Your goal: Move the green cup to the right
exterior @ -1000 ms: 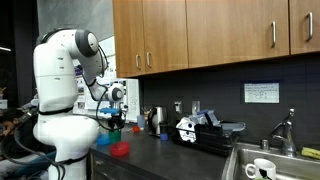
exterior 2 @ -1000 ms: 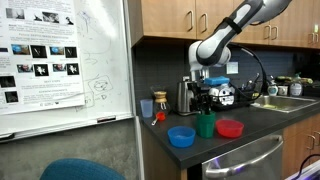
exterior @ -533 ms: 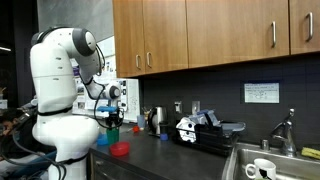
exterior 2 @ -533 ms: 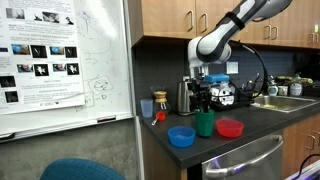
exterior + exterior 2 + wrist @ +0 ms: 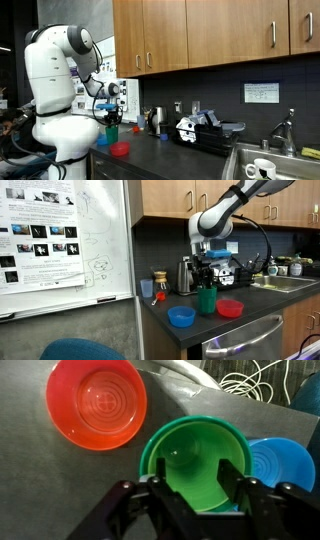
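The green cup (image 5: 195, 460) is a plain bright-green plastic cup seen from above in the wrist view, between the flat red bowl (image 5: 97, 405) and the blue dish (image 5: 282, 465). My gripper (image 5: 195, 495) has its two black fingers closed on the cup. In both exterior views the cup (image 5: 207, 303) (image 5: 111, 130) hangs from the gripper (image 5: 206, 284) just above the dark counter, with the blue dish (image 5: 181, 316) and the red bowl (image 5: 230, 308) on either side of it.
A kettle (image 5: 186, 277) and a coffee machine (image 5: 205, 132) stand at the back of the counter. A small orange cup (image 5: 147, 288) stands by the whiteboard (image 5: 60, 240). A sink (image 5: 268, 162) with a mug lies at the far end. Wooden cabinets hang overhead.
The gripper has risen slightly with the green cup in it. The red bowl and blue dish have not moved.
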Controlling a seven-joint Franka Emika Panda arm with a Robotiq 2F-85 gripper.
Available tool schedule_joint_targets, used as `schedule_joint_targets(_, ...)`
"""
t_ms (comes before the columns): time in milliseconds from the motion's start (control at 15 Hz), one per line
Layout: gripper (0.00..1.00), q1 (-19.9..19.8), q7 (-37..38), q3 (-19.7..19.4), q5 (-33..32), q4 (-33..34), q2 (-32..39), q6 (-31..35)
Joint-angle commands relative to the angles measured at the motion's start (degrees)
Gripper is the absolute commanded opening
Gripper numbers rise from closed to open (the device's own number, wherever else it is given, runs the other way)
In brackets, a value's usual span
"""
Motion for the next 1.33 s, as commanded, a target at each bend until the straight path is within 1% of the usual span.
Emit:
schedule_joint_targets(0, 0.84, -0.13, 0.5, -0.12, -0.42, 0.57, 0.39, -0.59)
schedule_joint_targets(133, 0.84, -0.31, 0.34, -0.22, -0.54, 0.73, 1.18, -0.11)
schedule_joint_targets(200, 0.42, -0.37, 0.21, -0.31, -0.47, 0.79, 1.6, 0.1)
schedule_joint_targets(267, 0.81, -0.29, 0.32, -0.24, -0.42, 0.81, 2.06, 0.3)
schedule_joint_targets(333, 0.8, -0.28, 0.34, -0.28, -0.36, 0.8, 2.31, 0.3)
schedule_joint_targets(400, 0.67, -0.29, 0.35, -0.31, -0.35, 0.77, 2.74, 0.58)
schedule_joint_targets(467, 0.84, -0.27, 0.29, -0.33, -0.32, 0.71, 2.97, 0.67)
schedule_joint_targets(600, 0.96, -0.23, 0.34, -0.37, -0.16, 0.71, 3.38, 0.81)
schedule_joint_targets(667, 0.99, -0.22, 0.35, -0.38, -0.14, 0.61, 3.52, 1.0)
schedule_joint_targets(733, 0.95, -0.2, 0.35, -0.39, -0.06, 0.67, 3.6, 1.05)
schedule_joint_targets(867, 0.95, -0.18, 0.29, -0.42, 0.06, 0.63, 3.68, 1.16)
schedule_joint_targets(933, 0.69, -0.16, 0.48, -0.37, 0.02, 0.68, 3.57, 1.11)
schedule_joint_targets(1000, 0.53, -0.08, 0.6, -0.28, -0.12, 0.8, 3.14, 0.79)
schedule_joint_targets(1133, 0.41, 0.01, 0.86, -0.14, -0.34, 1.03, 2.6, 0.42)
schedule_joint_targets(1200, 0.31, 0.07, 0.79, -0.15, -0.17, 1.06, 2.28, 0.29)
schedule_joint_targets(1267, 0.23, 0.07, 0.85, -0.12, -0.25, 1.08, 2.37, 0.35)
